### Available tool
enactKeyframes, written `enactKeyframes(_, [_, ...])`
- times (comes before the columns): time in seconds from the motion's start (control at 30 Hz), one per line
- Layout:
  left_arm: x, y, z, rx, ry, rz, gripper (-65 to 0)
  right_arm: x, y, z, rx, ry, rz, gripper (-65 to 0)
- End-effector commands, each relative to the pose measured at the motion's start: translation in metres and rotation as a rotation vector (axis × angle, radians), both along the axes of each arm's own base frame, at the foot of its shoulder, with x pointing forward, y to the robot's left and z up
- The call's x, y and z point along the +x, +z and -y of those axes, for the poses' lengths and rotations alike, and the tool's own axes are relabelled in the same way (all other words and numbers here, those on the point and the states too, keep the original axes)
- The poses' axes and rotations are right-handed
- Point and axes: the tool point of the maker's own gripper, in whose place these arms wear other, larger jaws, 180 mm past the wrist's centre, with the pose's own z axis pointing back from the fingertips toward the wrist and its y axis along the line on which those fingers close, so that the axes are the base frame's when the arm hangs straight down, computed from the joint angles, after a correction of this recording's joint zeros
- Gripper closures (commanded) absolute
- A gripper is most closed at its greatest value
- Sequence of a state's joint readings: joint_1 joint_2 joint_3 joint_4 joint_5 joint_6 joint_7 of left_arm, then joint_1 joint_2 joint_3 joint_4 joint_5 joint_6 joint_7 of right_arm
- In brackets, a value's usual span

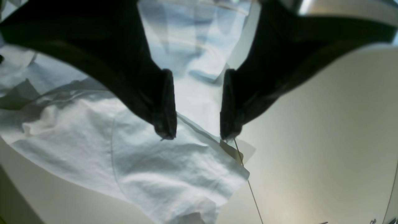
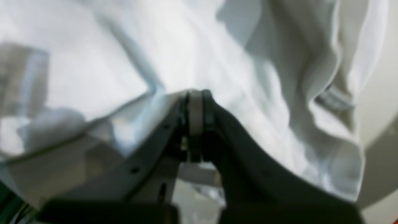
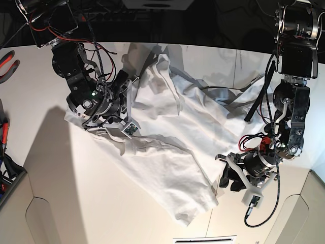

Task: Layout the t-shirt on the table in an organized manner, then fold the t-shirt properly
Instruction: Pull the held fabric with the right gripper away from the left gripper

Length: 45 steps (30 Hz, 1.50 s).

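The white t-shirt lies wrinkled and spread diagonally across the white table. In the base view my right gripper sits on the shirt's upper left part. The right wrist view shows that gripper shut, with a strip of the t-shirt pinched between its dark fingers and cloth draping away from the tips. My left gripper hangs at the shirt's lower right edge. It stands open well above the t-shirt, with nothing between the fingers.
A thin dark seam runs across the table beside the shirt's edge. Red-handled pliers and other tools lie at the table's left edge. A white sheet sits at the front edge.
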State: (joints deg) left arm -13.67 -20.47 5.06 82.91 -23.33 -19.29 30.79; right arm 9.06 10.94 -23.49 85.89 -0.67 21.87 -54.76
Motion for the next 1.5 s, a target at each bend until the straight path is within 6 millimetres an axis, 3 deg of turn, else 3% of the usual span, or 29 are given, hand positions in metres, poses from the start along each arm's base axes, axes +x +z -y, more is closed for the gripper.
enactKeyframes(0.0, [0.01, 0.022, -0.003, -0.004, 0.003, 0.069, -27.0, 0.008, 0.01, -0.002, 0.011, 0.0, 0.033, 0.0])
enactKeyframes(0.13, [0.011, 0.023, -0.004, 0.004, 0.007, 0.073, -27.0, 0.002, 0.024, -0.011, 0.036, 0.014, 0.072, 0.0])
enactKeyframes(0.33, [0.011, 0.022, -0.004, 0.006, 0.007, 0.072, -27.0, -0.027, 0.08, -0.04, 0.155, 0.062, 0.2, 0.0])
enactKeyframes(0.43, [0.011, 0.022, -0.004, 0.005, 0.007, 0.073, -27.0, -0.04, 0.103, -0.044, 0.175, 0.071, 0.263, 0.0])
enactKeyframes(0.57, [0.011, 0.023, -0.004, 0.002, 0.007, 0.079, -27.0, -0.02, 0.12, -0.024, 0.107, -0.014, 0.406, 0.0])
enactKeyframes(0.67, [0.011, 0.023, -0.003, 0.001, 0.006, 0.079, -27.0, 0.003, 0.127, -0.005, 0.119, -0.122, 0.512, -28.3])
enactKeyframes(0.7, [0.011, 0.023, -0.004, 0.002, 0.007, 0.079, -27.0, 0.011, 0.126, 0.002, 0.12, -0.146, 0.526, -31.1])
enactKeyframes(0.8, [0.011, 0.023, -0.004, 0.002, 0.007, 0.079, -27.0, 0.028, 0.099, 0.022, 0.123, -0.22, 0.443, -31.0])
enactKeyframes(1.0, [0.011, 0.024, -0.003, 0.0, 0.007, 0.08, -27.0, 0.048, 0.032, 0.023, 0.176, -0.233, 0.197, -31.0])
enactKeyframes(1.1, [0.011, 0.024, -0.003, 0.001, 0.007, 0.08, -27.0, 0.042, 0.007, 0.016, 0.195, -0.205, 0.054, -30.4])
enactKeyframes(1.17, [0.011, 0.024, -0.003, 0.001, 0.007, 0.08, -27.0, 0.027, -0.005, 0.014, 0.188, -0.176, -0.058, -20.3])
enactKeyframes(1.23, [0.011, 0.024, -0.004, 0.002, 0.007, 0.08, -27.0, 0.013, -0.01, 0.013, 0.18, -0.173, -0.143, -0.7])
enactKeyframes(1.33, [0.011, 0.023, -0.004, 0.002, 0.007, 0.079, -27.0, -0.001, -0.007, 0.01, 0.179, -0.168, -0.197, 0.0])
enactKeyframes(1.47, [0.011, 0.023, -0.004, 0.002, 0.007, 0.079, -27.0, -0.005, 0.017, -0.004, 0.222, -0.127, -0.115, 0.0])
